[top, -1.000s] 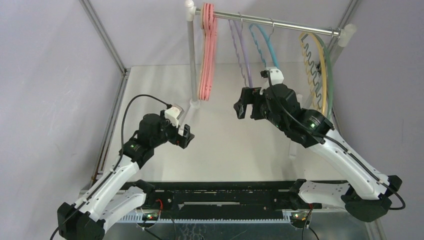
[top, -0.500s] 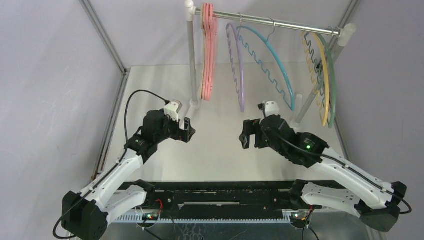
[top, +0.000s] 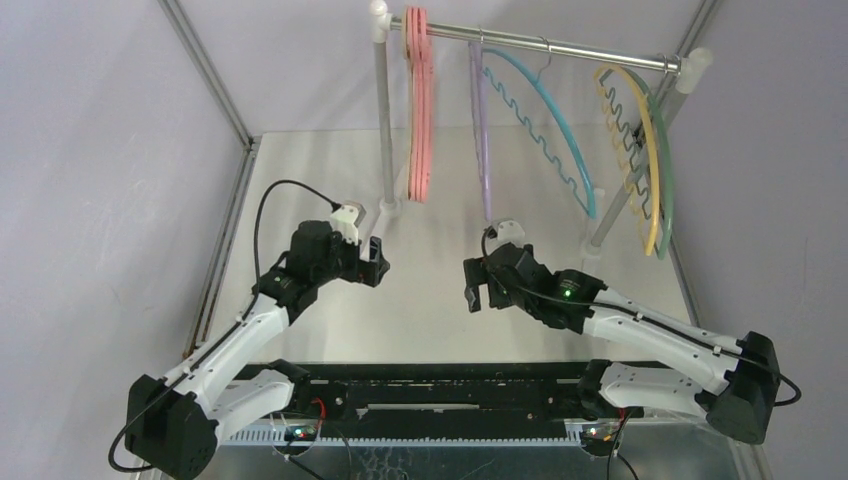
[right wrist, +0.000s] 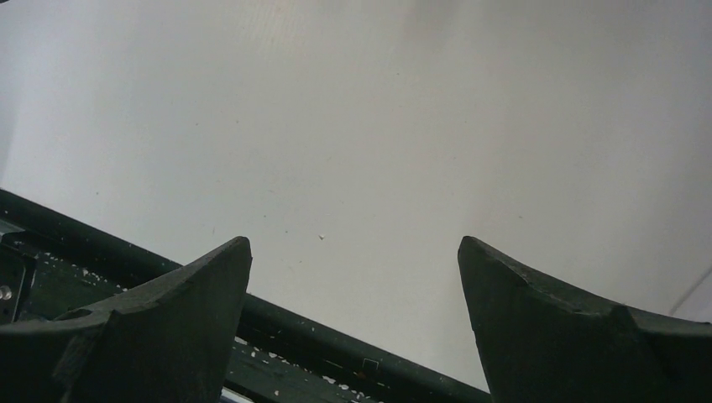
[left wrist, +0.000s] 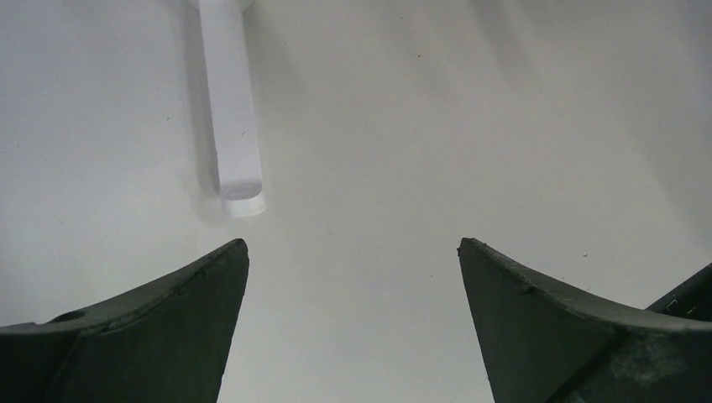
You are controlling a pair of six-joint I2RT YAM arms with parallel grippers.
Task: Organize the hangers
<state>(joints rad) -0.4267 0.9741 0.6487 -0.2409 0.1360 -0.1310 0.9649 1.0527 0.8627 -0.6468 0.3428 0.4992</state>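
The right gripper [top: 478, 285] has pulled back from the rail [top: 560, 45] and hangs low over the table [top: 440, 330], jaws wide apart and empty like the left gripper [top: 374, 264], and the hangers [top: 421, 110] all hang on the rail, so the sorting is maybe done.

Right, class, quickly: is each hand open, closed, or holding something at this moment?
Left hand: open, holding nothing.
Right hand: open, holding nothing.
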